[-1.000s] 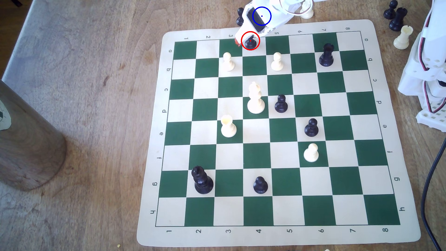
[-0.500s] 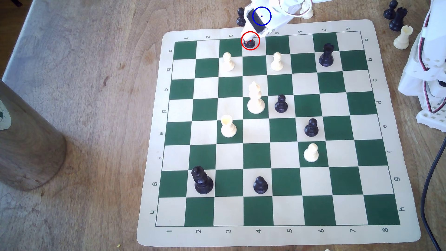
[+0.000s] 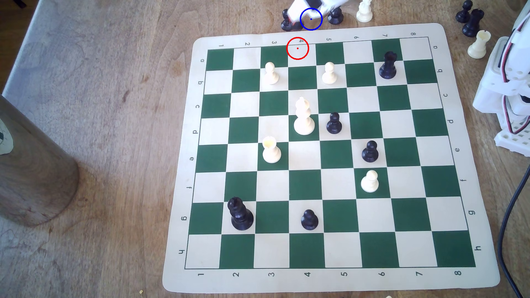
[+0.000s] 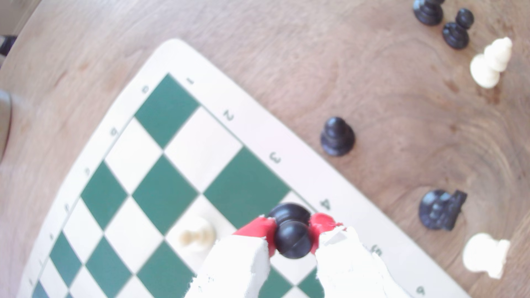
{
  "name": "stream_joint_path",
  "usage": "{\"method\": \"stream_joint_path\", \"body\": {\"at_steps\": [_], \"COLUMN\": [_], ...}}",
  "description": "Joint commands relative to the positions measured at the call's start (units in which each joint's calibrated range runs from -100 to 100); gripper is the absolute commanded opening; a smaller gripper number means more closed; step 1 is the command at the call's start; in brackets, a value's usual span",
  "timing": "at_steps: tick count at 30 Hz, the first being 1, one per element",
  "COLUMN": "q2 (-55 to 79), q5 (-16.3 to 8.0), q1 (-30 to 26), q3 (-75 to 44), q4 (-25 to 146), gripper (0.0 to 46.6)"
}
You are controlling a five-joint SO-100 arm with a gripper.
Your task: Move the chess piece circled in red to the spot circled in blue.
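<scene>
Clamping the pawn [image 4: 292,232] between its red pads [image 4: 255,229], the gripper [image 4: 292,237] needed a level carry to the blue-ringed spot [image 3: 315,24], clear of neighbouring pieces.

The spot [image 3: 315,25] on the counter [image 3: 114,114] is flanked closely: a black pawn [image 3: 286,20] at its 9 o'clock, another black piece [image 3: 335,15] at 3 o'clock. The board [image 3: 324,33] edge at 6 o'clock lies unobstructed.
</scene>
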Motion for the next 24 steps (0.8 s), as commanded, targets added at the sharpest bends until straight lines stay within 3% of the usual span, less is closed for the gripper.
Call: {"method": "stream_joint_path", "body": {"at_steps": [1, 7, 24], "q2": [-6.2, -1.5, 12.7], "q5": [1.7, 4.1, 5.3], "q1": [2.8, 7.3, 8.5], "q3": [-4.7, -4.0, -5.0], "q4": [0.7, -2.4, -12.3], "gripper": [0.3, 0.4, 0.5]}}
